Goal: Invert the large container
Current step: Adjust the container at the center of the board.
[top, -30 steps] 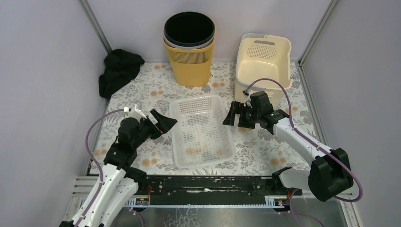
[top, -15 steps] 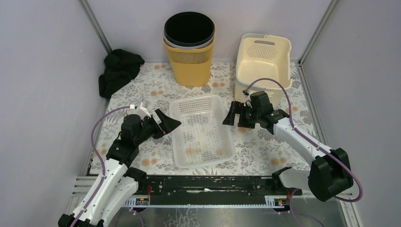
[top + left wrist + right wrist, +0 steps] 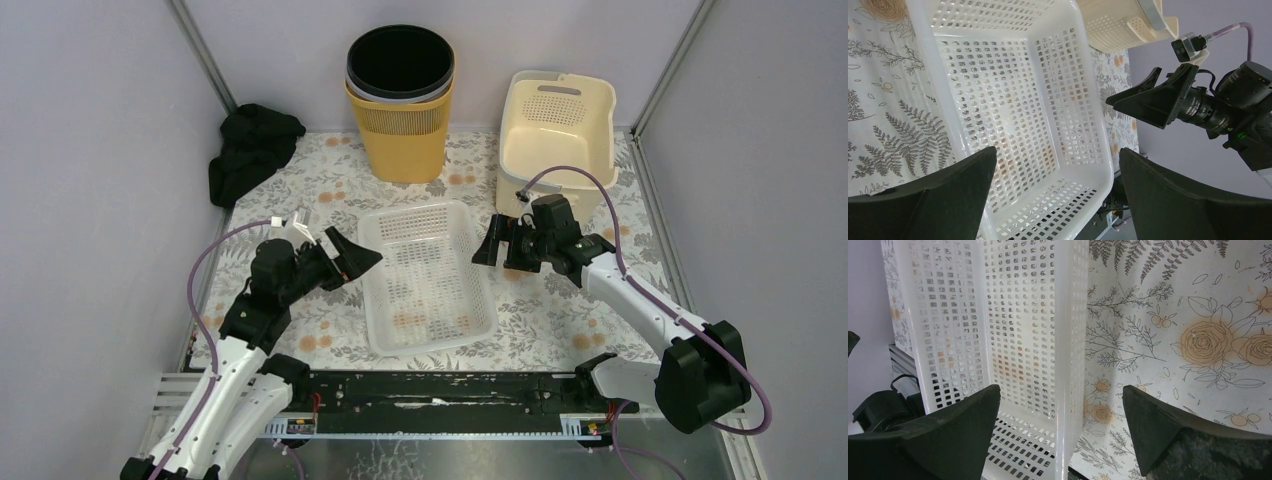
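Your left claw (image 3: 352, 256) is spread wide and holds nothing. Its tip sits at the left rim of the white perforated plastic basket (image 3: 425, 285). It does not touch the rim. Against a second ago, it has nudged a little toward the basket and the left wrist has swung slightly; the spread is the same.

Your right claw (image 3: 488, 245) is also wide open and empty, just beside the basket's right rim. It has barely shifted in the last second. Its wrist view shows the basket's right wall and the floral-print counter (image 3: 560, 310) in the gap between the fingers.

The basket sits mid-counter between the two claws, upright with its opening up, in the same spot as before. It is not yet turned.

Farther out, nothing has moved:
- The yellow slotted plastic bin with a black liner (image 3: 400, 110) is at the back.
- The cream plastic tub (image 3: 556, 135) is behind the right claw.
- The black cloth (image 3: 250, 150) is in the far left corner.
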